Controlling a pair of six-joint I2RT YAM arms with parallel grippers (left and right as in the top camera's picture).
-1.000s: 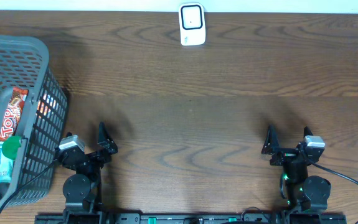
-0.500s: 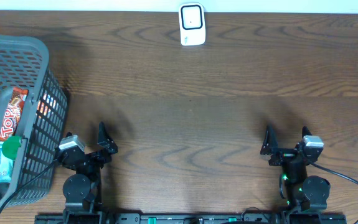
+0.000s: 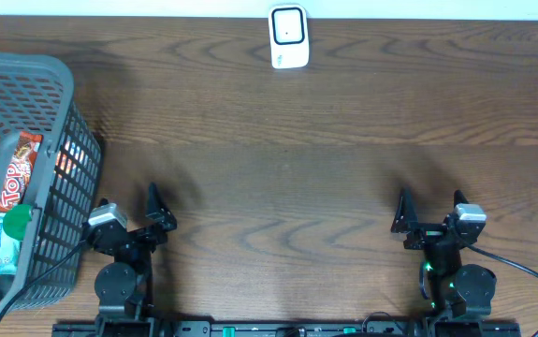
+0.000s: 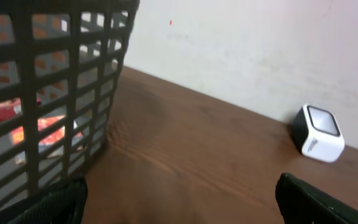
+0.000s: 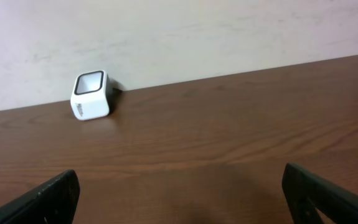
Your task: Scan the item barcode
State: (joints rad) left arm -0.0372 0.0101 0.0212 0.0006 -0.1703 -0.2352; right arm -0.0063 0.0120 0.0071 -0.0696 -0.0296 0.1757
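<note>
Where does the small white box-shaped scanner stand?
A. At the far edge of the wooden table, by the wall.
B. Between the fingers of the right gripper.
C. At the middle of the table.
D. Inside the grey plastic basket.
A: the small white box-shaped scanner stands alone at the far edge of the brown wooden table, close to the pale wall.

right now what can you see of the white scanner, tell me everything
The scanner is a small white box with rounded corners, plastic by its look. Its tilted face carries a dark-rimmed window, with a faint grey marking below. It stands on the wooden table at the far edge, near the middle, close to the wall. Something dark sticks out behind it, maybe a cable. Nothing else touches it.
</note>
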